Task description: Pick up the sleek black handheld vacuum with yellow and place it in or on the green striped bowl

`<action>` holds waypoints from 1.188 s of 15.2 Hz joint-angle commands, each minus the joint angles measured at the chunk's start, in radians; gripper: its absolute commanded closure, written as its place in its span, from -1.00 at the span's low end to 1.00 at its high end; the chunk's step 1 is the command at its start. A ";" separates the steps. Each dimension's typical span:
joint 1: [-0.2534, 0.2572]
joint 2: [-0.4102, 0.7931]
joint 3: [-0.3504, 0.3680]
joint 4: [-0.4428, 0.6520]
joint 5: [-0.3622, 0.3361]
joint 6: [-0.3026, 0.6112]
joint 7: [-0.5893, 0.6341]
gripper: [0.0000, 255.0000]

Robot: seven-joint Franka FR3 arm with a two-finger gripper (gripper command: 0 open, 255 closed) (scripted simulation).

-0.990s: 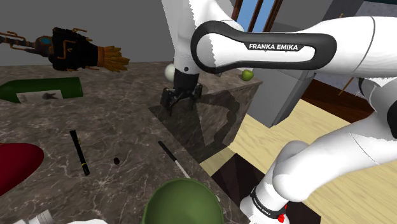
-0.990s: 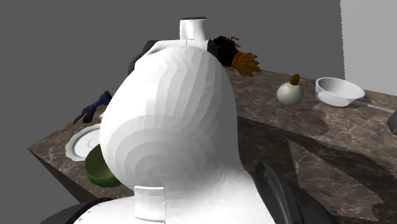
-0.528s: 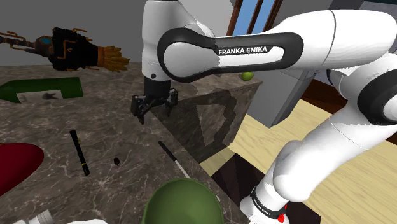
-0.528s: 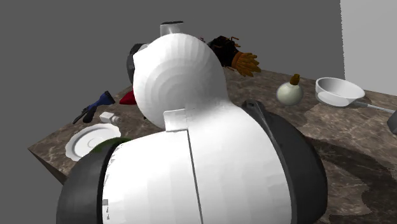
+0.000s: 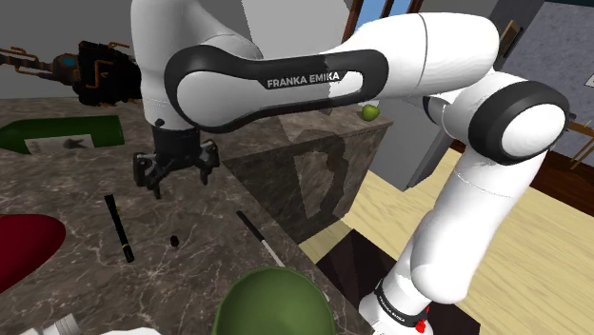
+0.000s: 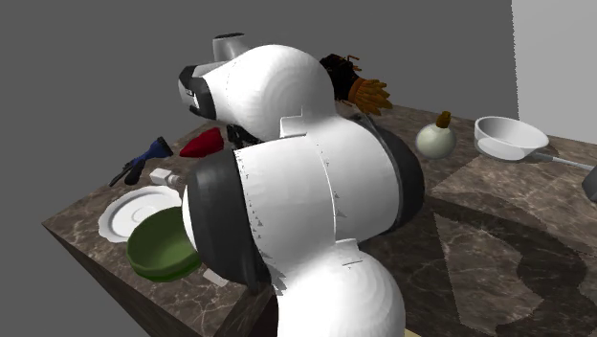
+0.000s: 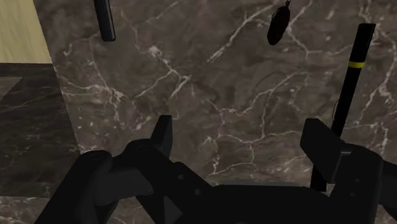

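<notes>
Over the dark marbled bench (image 5: 76, 190) we see the end effector (image 5: 178, 179) hanging clear of the surface. Its two black fingers (image 7: 162, 137) stand wide apart, and between them we see bare stone.

We find the handheld vacuum (image 5: 119, 228), a slim black stick with a yellow band, lying flat on the bench. It is below the end effector and toward the shoulder view's left. In the wrist view it runs past the outer side of one finger, outside the gap, and we see no grip on it.

A small dark lump (image 5: 174, 240) lies between the vacuum and a second thin stick (image 5: 259, 238), which is black with a white end.

We see the green bowl (image 5: 271, 303) at the shoulder view's bottom edge, near the bench's rim and apart from the vacuum. The second exterior view shows it just beside a white plate (image 6: 134, 213).

A red object (image 5: 24, 243) rests at the shoulder view's left edge.
</notes>
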 commanded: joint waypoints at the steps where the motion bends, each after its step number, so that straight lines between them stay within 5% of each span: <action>1: 0.033 0.093 0.015 0.084 -0.053 -0.008 0.057 -1.00; 9: 0.214 0.419 0.002 0.474 -0.216 -0.116 0.184 -1.00; 18: 0.200 0.429 -0.005 0.385 -0.224 -0.021 0.195 -1.00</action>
